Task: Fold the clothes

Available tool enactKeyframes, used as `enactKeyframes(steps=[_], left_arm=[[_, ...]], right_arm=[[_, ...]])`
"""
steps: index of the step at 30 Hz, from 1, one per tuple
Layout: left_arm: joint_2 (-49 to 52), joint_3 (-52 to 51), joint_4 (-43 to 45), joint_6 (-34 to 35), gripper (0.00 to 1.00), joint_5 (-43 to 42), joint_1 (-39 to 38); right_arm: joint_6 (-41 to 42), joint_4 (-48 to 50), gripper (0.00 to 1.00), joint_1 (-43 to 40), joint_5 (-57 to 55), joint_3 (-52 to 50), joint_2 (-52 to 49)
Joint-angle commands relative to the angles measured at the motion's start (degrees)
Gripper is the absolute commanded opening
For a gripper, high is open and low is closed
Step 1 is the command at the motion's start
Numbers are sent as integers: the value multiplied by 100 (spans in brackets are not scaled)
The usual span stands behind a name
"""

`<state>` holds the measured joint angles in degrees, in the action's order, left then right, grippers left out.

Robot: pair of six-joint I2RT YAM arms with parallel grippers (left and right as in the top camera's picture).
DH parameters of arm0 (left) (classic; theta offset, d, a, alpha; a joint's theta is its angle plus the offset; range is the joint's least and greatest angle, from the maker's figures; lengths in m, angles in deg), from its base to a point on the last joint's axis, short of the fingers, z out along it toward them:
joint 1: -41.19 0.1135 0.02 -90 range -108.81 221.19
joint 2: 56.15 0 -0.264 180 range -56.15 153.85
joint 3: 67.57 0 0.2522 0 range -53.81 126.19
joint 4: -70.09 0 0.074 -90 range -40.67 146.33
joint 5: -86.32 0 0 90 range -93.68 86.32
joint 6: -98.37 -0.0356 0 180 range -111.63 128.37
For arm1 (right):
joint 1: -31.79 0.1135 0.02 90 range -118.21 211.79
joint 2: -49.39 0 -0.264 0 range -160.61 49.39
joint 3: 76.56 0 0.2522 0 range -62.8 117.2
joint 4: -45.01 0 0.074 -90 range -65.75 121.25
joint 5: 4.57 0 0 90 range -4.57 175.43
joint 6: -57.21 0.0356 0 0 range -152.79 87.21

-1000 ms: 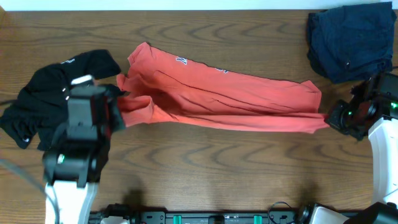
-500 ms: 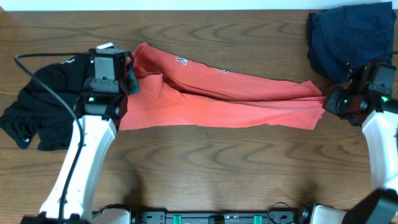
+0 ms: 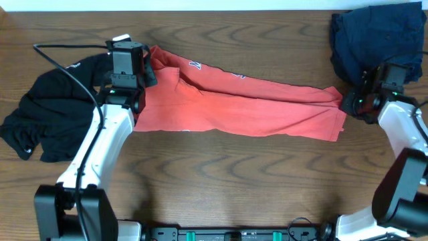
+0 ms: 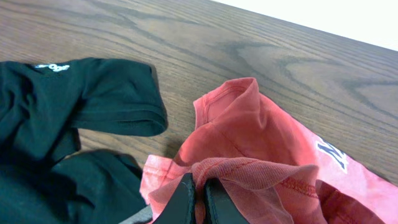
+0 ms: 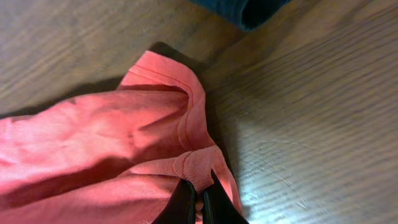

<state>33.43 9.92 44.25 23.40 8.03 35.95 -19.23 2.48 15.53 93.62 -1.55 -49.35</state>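
Right now I have the red shirt (image 3: 247,107) pulled into a long band across the table (image 3: 221,181), running left to right and sloping a little toward the near side at its right end. Its far edge sits well short of the table's far edge, with brown wood grain showing between them. Along the shirt's near side there is a broad stretch of bare wood before the arm bases, so that is my open room.

To the left, a crumpled black garment (image 3: 47,120) lies just beside the shirt's end, and the left arm's cable (image 3: 67,57) loops above it. A navy garment (image 3: 374,40) is heaped in the far right corner, close to the right arm.

The shirt is soft knit with shallow lengthwise creases, stitched hems, and navy-and-white lettering (image 3: 195,65) near its far left edge.

My left gripper (image 4: 199,190) is pinched tight on a bunched fold of hem at the shirt's left end, with the cloth draped over the fingertips. My right gripper (image 5: 200,193) is likewise clamped on the stitched hem at the right end, with the fabric spreading away to the left of it over the wood.
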Motion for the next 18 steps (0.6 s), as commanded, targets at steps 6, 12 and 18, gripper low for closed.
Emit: enactKeyframes(steps=[6, 12, 18], left_arm=[[234, 111, 63, -35, 6, -321, 35], [258, 111, 37, -35, 70, -319, 35], [236, 114, -52, -35, 98, -319, 74]], right_arm=[[-35, 131, 7, 92, 44, 55, -262], [-35, 173, 24, 90, 267, 57, -227], [-35, 85, 36, 85, 579, 57, 247]])
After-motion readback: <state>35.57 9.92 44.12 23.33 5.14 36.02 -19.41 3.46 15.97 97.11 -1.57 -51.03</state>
